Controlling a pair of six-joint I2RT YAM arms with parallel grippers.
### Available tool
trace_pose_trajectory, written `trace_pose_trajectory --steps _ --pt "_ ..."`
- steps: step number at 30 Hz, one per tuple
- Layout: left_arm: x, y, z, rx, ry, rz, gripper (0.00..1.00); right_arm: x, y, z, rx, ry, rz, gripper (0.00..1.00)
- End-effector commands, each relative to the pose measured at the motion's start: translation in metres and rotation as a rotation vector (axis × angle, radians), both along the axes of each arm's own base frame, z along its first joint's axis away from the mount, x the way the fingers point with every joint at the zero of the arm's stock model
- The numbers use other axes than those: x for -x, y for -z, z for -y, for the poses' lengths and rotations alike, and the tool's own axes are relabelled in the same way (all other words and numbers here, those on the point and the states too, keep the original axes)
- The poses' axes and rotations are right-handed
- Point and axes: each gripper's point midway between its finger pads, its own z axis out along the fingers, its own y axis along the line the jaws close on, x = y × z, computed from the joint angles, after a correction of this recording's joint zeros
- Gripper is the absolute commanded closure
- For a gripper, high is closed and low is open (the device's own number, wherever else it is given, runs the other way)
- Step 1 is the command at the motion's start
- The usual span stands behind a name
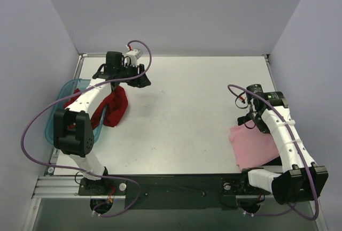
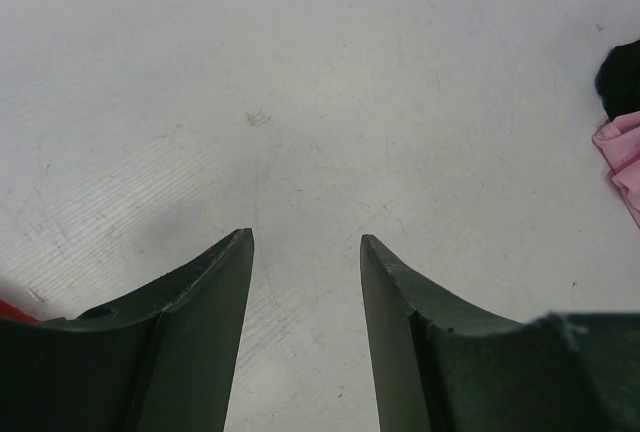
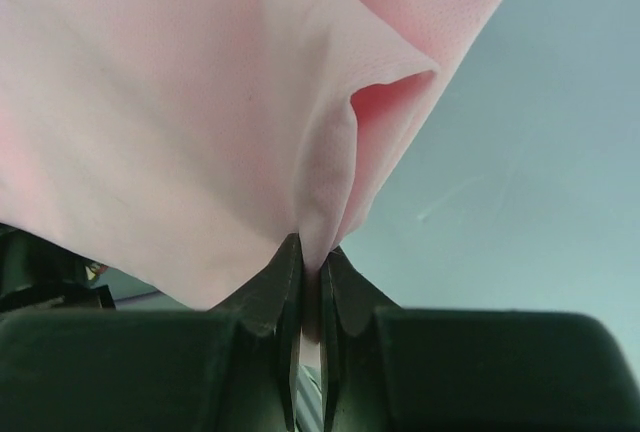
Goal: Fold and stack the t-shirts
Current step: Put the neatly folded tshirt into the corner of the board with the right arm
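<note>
Pink t-shirt (image 3: 150, 102), soft cloth, puckered fold in right pincer (image 3: 310, 255)

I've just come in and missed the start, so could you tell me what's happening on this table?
The right gripper is shut on a fold of the light pink t-shirt at the near right of the table. The left gripper is open and empty over bare table at the far left. A dark red t-shirt lies crumpled under the left arm, partly in the teal bin. The pink t-shirt is on top of a black one.
</note>
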Motion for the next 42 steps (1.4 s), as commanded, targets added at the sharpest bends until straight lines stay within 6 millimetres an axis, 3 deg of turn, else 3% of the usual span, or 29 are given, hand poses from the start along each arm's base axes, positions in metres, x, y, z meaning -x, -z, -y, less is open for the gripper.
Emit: trace_pose_trajectory --steps 1,8,12,20,26,29,35,42 --pt "-0.004 -0.035 0.002 0.038 0.011 0.109 0.43 0.028 -0.027 0.021 0.103 -0.032 -0.072 1.00" --pt "-0.001 -0.031 0.002 0.032 0.013 0.104 0.43 0.027 -0.040 0.028 0.119 -0.018 -0.028 1.00" --pt "-0.001 -0.030 0.002 0.034 0.014 0.102 0.43 0.021 -0.038 0.039 0.160 -0.026 -0.040 1.00" --pt "-0.001 -0.032 0.004 0.046 0.017 0.106 0.43 -0.006 -0.012 0.073 0.227 0.046 -0.042 1.00" --pt "0.001 -0.031 0.004 0.052 0.017 0.103 0.43 -0.009 0.036 0.074 0.148 0.103 -0.084 1.00" --pt "0.002 -0.030 0.005 0.057 0.018 0.098 0.43 -0.011 0.050 0.082 0.141 0.165 -0.077 1.00" --pt "0.001 -0.027 0.005 0.057 0.016 0.089 0.43 -0.016 0.048 0.106 0.142 0.346 0.037 1.00" --pt "-0.001 -0.023 0.001 0.045 0.008 0.085 0.43 -0.013 0.071 0.114 0.131 0.404 0.063 1.00"
